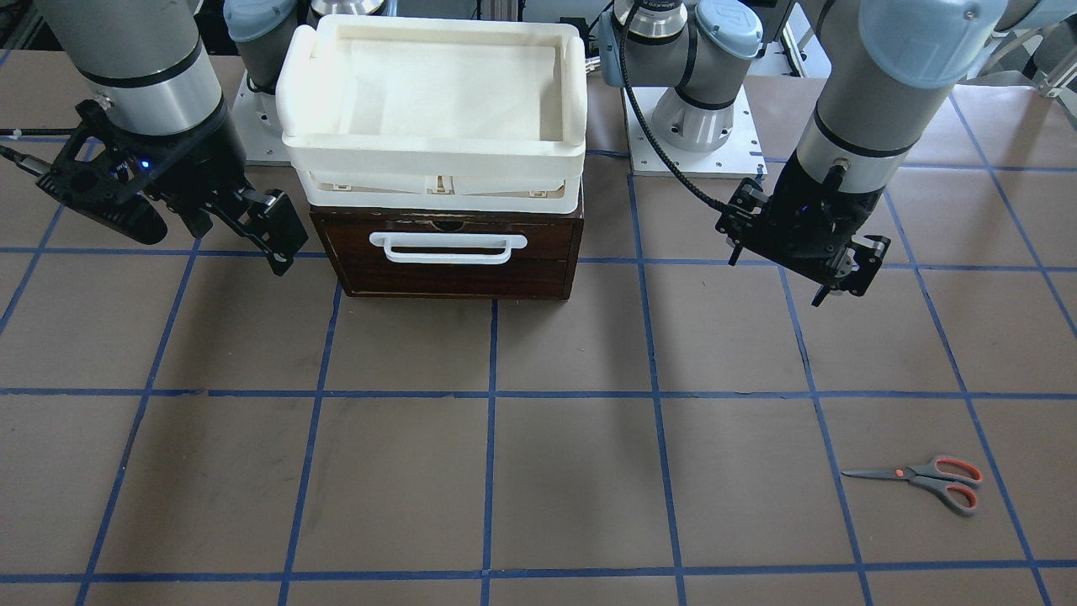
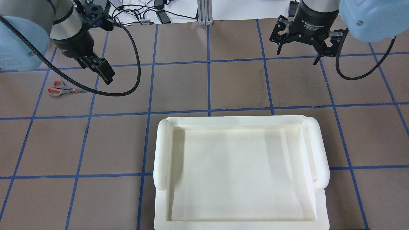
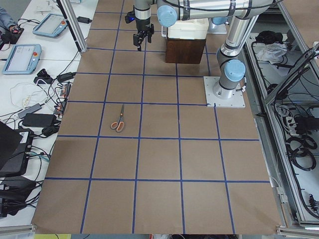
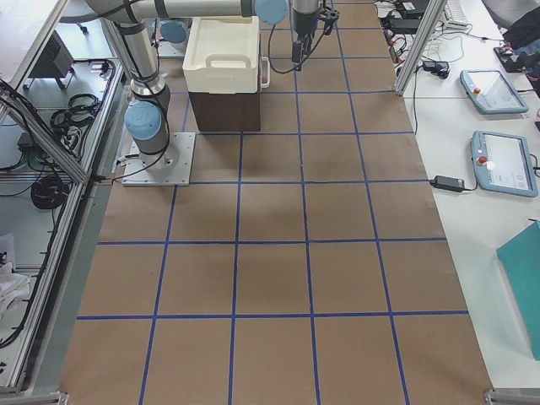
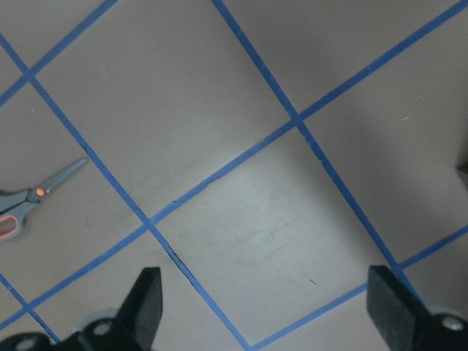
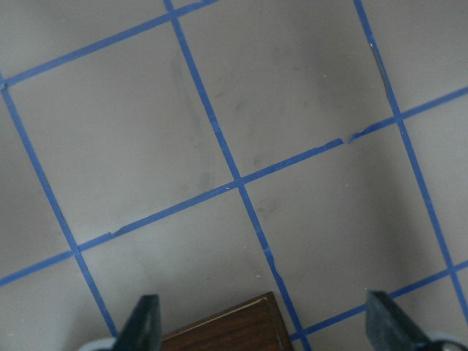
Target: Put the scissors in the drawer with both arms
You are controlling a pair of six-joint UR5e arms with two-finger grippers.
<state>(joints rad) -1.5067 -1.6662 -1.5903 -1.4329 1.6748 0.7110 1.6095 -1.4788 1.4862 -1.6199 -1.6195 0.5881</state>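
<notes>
The scissors (image 1: 925, 480) lie flat on the brown table, blades shut; they also show in the overhead view (image 2: 62, 90) and at the left edge of the left wrist view (image 5: 29, 201). The dark wooden drawer (image 1: 450, 252) is shut, its white bar handle (image 1: 448, 247) facing the operators' side. My left gripper (image 1: 841, 282) hangs open and empty above the table, between the drawer and the scissors (image 3: 118, 119). My right gripper (image 1: 278, 240) hovers open and empty just beside the drawer's other side; a drawer corner (image 6: 227, 329) shows below it.
A white foam tray (image 1: 433, 151) sits on top of the drawer cabinet and hides it in the overhead view (image 2: 161, 153). Blue tape lines grid the table. Tablets and cables lie on side benches past the table edge (image 3: 22, 55).
</notes>
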